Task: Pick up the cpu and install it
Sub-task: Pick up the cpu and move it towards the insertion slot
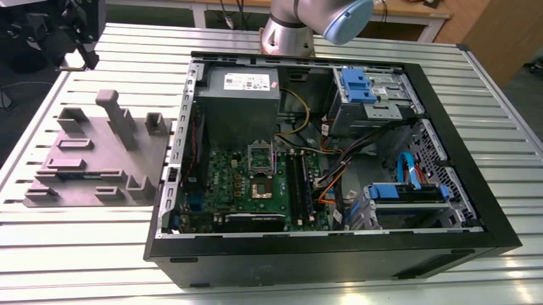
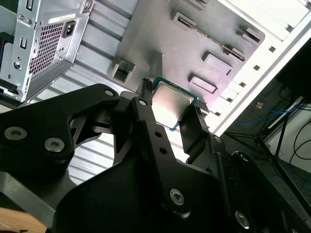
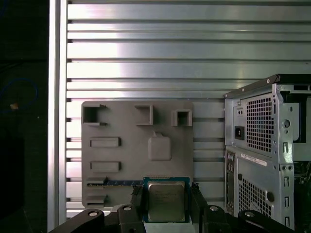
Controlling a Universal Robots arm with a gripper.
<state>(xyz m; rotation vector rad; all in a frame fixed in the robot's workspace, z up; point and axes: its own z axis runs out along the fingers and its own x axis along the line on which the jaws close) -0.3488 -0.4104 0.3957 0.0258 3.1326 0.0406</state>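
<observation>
1. End effector: my gripper (image 2: 170, 99) is closed on the cpu (image 3: 166, 201). In both wrist views the silver top sits between the two dark fingers (image 3: 196, 196), one finger against each of two opposite edges.
2. Position of the cpu: it is in my grasp, with the grey fixture plate (image 3: 126, 145) behind it. In the second wrist view the chip is tilted relative to the plate and looks well apart from it, so I judge it held clear and not resting in a recess.
3. Exterior view: the fixture plate (image 1: 93, 159) lies on the slatted metal table (image 1: 85, 254) at the exterior view's left, just beside the open computer case (image 1: 339, 260), which takes up the centre and right of the frame.
4. Target: the motherboard (image 1: 229, 190) lies flat in the lower-middle part of the case, below the big grey box (image 1: 241, 101). The socket (image 1: 261, 189) shows as a dark square with its metal frame raised behind it. I see no silver top there, so I judge it empty.
5. Progress: the pick-up looks done. Installing is not yet done: the chip is over the fixture side of the table, well apart from the socket.
</observation>
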